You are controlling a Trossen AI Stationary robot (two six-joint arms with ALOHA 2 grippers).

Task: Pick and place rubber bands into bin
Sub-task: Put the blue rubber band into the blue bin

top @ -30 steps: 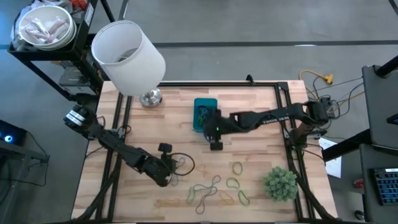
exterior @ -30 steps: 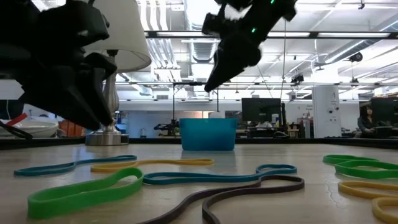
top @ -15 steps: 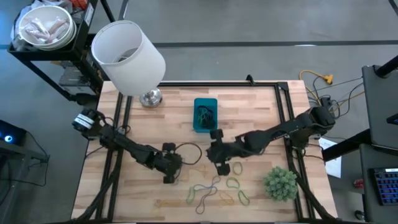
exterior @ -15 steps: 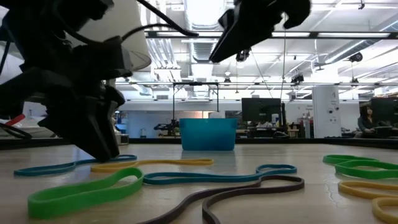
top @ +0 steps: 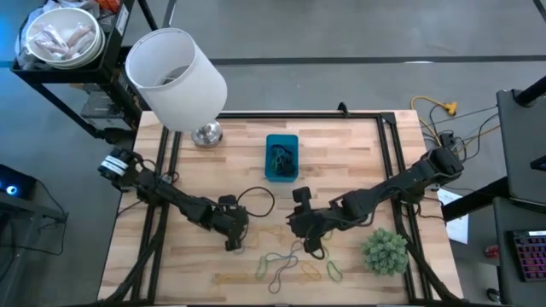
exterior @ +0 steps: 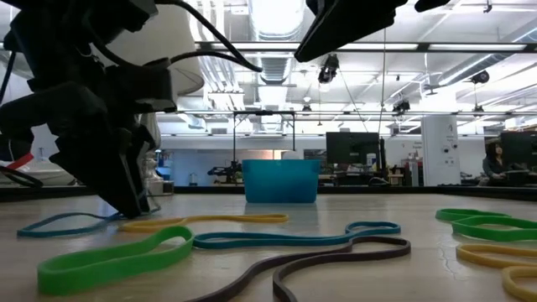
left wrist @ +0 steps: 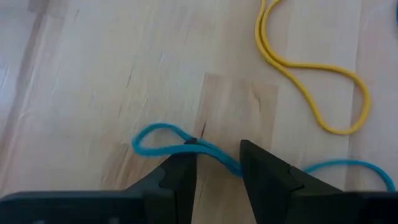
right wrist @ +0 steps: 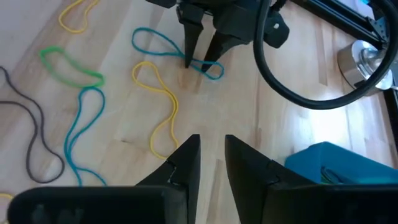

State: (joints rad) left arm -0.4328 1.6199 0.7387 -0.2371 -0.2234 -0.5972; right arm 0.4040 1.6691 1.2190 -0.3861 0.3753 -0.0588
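Wooden tabletop (top: 222, 170) carries everything here, with a white lampshade (top: 175, 78) on a chrome base (top: 206, 134) at its far left corner.

Left of centre, the left hand (left wrist: 217, 167) is down at the surface with its fingers slightly spread, straddling a teal band (left wrist: 186, 148) that passes between the tips; whether they grip it cannot be told. The right wrist view shows the same hand (right wrist: 202, 55) standing tip-down over that teal loop (right wrist: 168, 50). A yellow band (left wrist: 311, 81) lies just beside it.

At the middle, toward the far edge, sits the blue bin (top: 282, 157), holding a few dark bands (top: 281, 154). In the low view the bin (exterior: 280, 181) stands behind the loose bands.

Just right of centre, the right hand (right wrist: 211, 163) hangs above the wood with its fingers a little apart and nothing between them; a long yellow band (right wrist: 163, 109) lies below it. In the high view this hand (top: 305, 230) is near the cluster of loose bands (top: 294, 264) spread along the near edge: green (exterior: 113, 256), teal, yellow and dark brown (exterior: 336, 264) loops.

Near the right corner of the near edge stands a fuzzy green plant ball (top: 386, 251).
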